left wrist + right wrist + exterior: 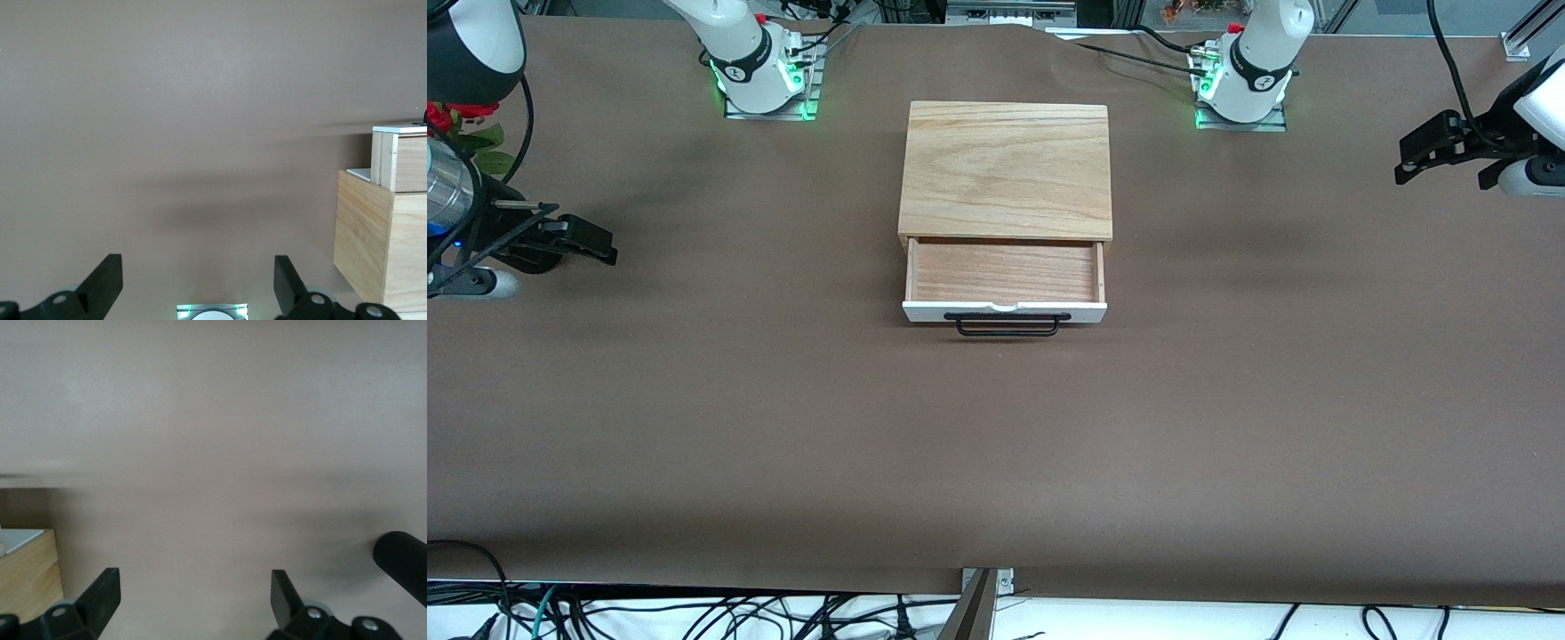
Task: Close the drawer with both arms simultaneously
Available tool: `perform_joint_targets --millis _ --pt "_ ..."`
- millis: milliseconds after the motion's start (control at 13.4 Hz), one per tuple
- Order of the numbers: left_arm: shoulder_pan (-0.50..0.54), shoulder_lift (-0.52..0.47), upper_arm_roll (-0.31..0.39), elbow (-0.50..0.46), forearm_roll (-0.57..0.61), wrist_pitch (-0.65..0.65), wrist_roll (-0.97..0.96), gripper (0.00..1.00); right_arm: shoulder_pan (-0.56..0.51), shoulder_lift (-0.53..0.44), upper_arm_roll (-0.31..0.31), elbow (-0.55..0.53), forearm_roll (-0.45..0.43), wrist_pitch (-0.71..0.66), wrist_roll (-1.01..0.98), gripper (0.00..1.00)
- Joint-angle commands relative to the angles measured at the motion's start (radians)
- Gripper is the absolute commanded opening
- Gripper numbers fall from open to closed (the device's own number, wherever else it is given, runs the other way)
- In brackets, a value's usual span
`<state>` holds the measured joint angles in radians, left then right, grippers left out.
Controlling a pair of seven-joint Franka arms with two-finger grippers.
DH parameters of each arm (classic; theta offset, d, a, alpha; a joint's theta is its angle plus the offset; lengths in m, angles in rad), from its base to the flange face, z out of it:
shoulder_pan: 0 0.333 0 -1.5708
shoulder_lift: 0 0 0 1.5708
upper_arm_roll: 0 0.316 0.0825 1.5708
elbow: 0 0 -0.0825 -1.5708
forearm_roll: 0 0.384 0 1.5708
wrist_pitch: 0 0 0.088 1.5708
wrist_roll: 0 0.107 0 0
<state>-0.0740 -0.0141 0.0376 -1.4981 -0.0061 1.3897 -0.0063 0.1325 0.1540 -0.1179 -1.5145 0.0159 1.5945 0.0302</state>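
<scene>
The drawer [1005, 277] stands pulled out of its wooden box [1007, 169] at the middle of the surface [996, 444], its white front panel [1005, 310] and black wire handle [1007, 325] on the side nearer the front camera than the box. Its long axis runs across, from my right arm's end of the surface toward my left arm's end, so the panel offers one wide face, and the push that shuts it must go from that face toward the box, half of the panel for each arm. Both of my grippers are well apart from it and neither is in front of the panel. My left gripper [1440, 151] hangs over the left arm's end of the surface, fingers [107, 280] spread wide and holding nothing; its wrist view shows the drawer's side wall sticking out of the box. My right gripper [574, 238] hangs over the right arm's end, fingers [103, 590] likewise spread and empty, with only a corner of the box [27, 577] showing. The two look about equally far from the drawer, which suits a shared push; I judge each must first come round to the panel's face.
</scene>
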Motion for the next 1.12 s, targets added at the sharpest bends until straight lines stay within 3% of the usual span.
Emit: perform_joint_targets --millis 0,1048 --pt "0.003 0.019 0.001 0.041 -0.015 -0.028 0.020 1.00 -0.008 0.018 0.003 0.031 -0.017 -0.007 -0.001 1.00" --pt "0.003 0.025 0.001 0.042 -0.015 -0.028 0.019 1.00 -0.004 0.019 0.003 0.031 -0.010 -0.007 0.016 1.00"
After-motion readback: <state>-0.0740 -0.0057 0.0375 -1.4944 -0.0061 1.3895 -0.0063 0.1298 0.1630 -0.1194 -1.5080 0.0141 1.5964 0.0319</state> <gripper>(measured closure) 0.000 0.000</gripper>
